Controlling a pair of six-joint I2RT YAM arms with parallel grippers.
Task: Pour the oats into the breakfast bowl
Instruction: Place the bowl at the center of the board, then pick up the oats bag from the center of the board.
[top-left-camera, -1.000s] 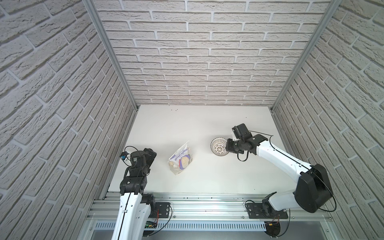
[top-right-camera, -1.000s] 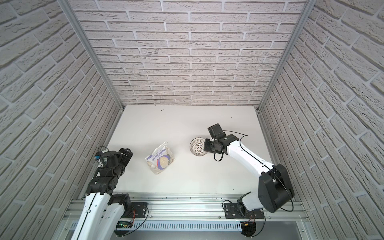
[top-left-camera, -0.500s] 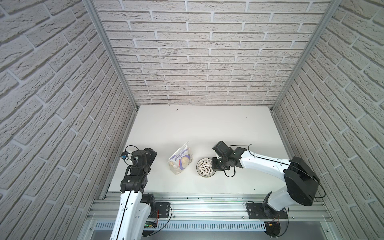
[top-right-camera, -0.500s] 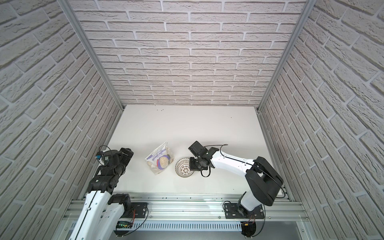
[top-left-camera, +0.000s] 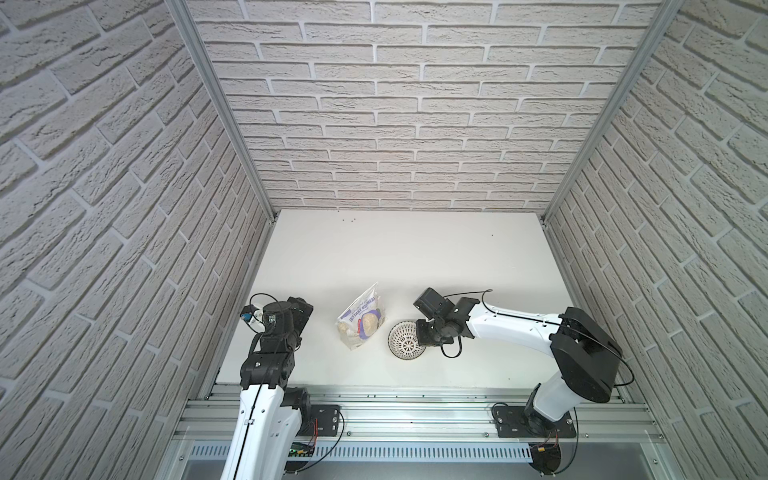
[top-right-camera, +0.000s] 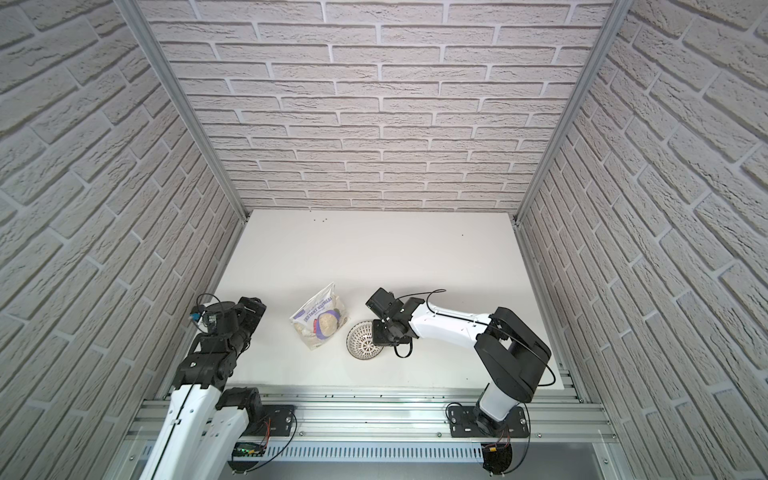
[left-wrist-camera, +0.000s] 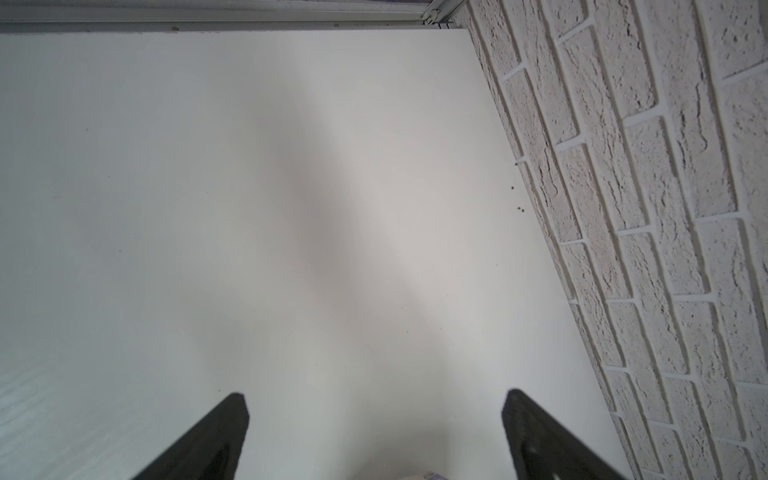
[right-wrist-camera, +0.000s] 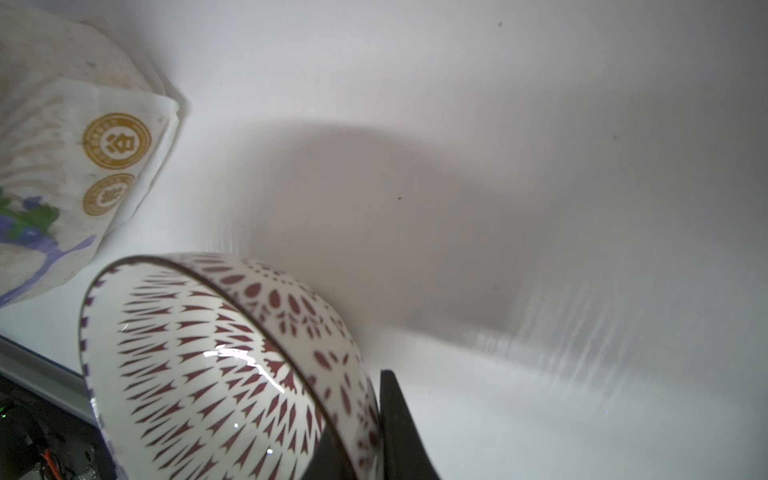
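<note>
Oats (top-left-camera: 362, 322): pale flakes in a clear, crinkly pouch with a white-and-purple label and gold seals. It lies flat on the near half of the table, between the two arms and just beside the bowl. No gripper touches it, and nothing has been poured.
Breakfast bowl (top-left-camera: 405, 340): small, round, glossy glazed ware with a dark rim and dark spoke-like marks inside and out. It is empty and sits nearest the rail, on the right-arm side of the pouch. The wrist view shows it tilted. Whether its foot touches the table cannot be told.
Right gripper (top-left-camera: 423, 336): clamped on the bowl's wall, one finger inside the rim and one outside.
Left gripper (left-wrist-camera: 374, 409): jaws spread wide and holding nothing, over bare table, apart from the pouch.
Step in hand (judged): placing the bowl next to the pouch.
Doing it well: level the rim and seat the foot flat before letting go, since the slick glaze could slip in a rim pinch. Leave a gap so the pouch can be picked up without nudging the bowl.
Table (top-left-camera: 395, 257): matte white and smooth, with a few dark specks (top-left-camera: 349, 219) at its far edge.
Far wall (top-left-camera: 395, 124): rough, whitish brick relief.
</note>
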